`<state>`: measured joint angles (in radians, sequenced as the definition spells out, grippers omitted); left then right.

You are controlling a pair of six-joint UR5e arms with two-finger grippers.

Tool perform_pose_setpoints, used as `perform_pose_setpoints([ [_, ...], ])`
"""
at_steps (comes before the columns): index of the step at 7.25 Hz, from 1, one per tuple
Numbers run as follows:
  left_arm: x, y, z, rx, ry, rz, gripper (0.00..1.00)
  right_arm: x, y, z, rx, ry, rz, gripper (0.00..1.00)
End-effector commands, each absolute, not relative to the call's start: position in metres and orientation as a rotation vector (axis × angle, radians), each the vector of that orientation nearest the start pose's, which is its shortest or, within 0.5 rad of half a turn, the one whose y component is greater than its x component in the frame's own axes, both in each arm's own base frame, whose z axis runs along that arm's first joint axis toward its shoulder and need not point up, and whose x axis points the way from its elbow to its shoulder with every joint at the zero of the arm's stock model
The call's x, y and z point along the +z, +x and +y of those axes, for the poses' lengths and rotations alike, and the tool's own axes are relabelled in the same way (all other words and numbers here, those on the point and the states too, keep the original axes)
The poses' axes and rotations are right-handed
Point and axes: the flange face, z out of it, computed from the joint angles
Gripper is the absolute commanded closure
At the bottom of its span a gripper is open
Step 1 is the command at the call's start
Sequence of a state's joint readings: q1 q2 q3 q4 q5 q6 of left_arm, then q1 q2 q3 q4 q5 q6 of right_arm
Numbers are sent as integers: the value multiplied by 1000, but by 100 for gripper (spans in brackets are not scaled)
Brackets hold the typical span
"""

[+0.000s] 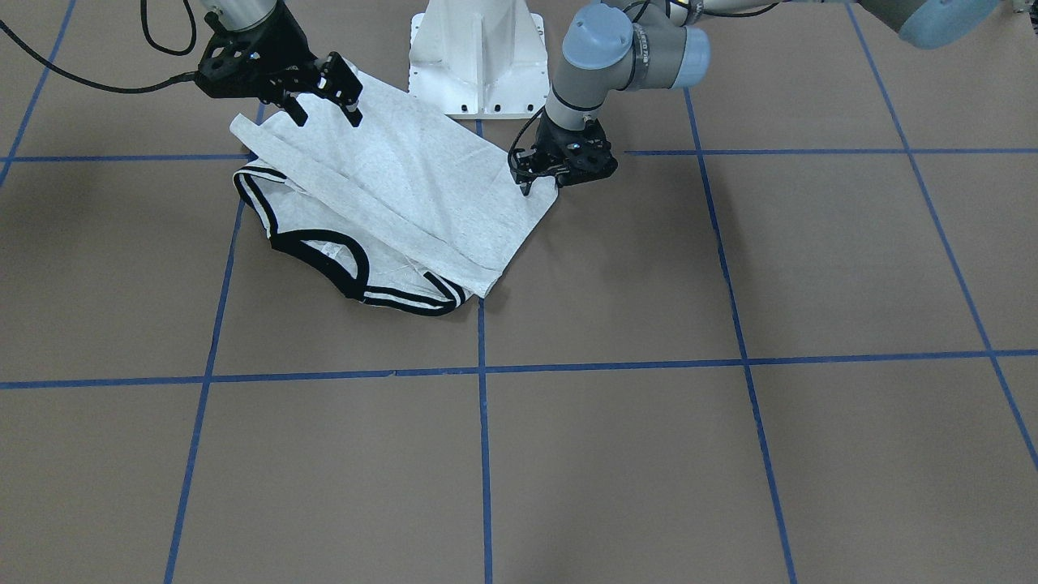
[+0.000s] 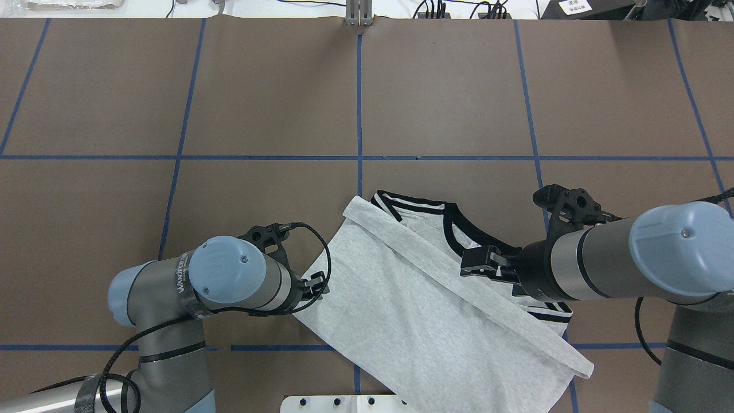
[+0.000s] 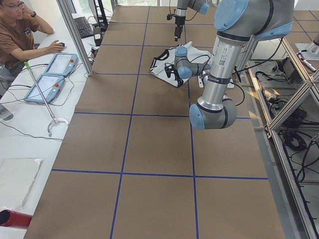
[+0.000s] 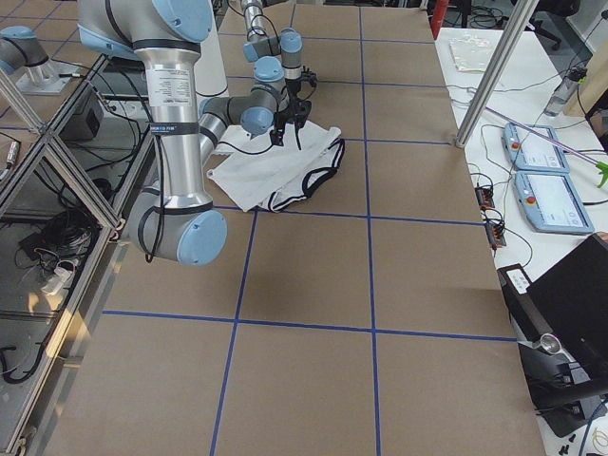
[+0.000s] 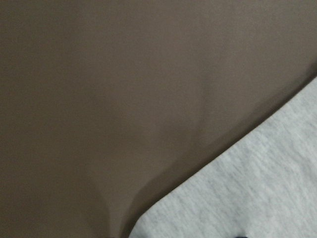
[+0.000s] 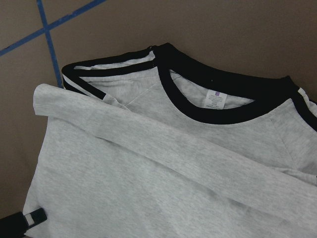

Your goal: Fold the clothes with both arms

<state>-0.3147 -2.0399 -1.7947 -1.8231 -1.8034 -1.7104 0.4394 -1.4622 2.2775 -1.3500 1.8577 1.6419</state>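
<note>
One grey T-shirt (image 1: 405,195) lies partly folded on the table (image 1: 730,446), with the right gripper (image 1: 324,112) hovering over it, fingers spread wide and empty, and the left gripper (image 1: 529,185) at its corner, its grip impossible to judge.

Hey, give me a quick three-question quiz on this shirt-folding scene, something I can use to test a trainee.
1. True or false: the light grey short-sleeved T-shirt with black collar lies fully spread out, with nothing folded over.
2. The black two-finger right pincer is: A) open over the shirt; B) shut on the collar; C) out of every view.
3. Fill in: the tape lines on the brown table are ___.
Key: 1 false, a strip lies folded across it; 2 A; 3 blue.
</note>
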Motion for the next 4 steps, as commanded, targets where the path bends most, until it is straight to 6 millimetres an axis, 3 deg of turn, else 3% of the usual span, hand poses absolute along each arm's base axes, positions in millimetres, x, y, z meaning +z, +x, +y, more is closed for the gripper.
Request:
perform_pose_setpoints([
  [1,266,564,-300,-308,-131,962,100,263,-361,-286,314,-68,-1062,0],
  [3,251,551,-300,-309,-123,995,100,263,-361,-287,315,-67,-1061,0],
  [4,254,541,-296,-312,-127,974,100,265,-361,-288,318,-66,-1058,0],
])
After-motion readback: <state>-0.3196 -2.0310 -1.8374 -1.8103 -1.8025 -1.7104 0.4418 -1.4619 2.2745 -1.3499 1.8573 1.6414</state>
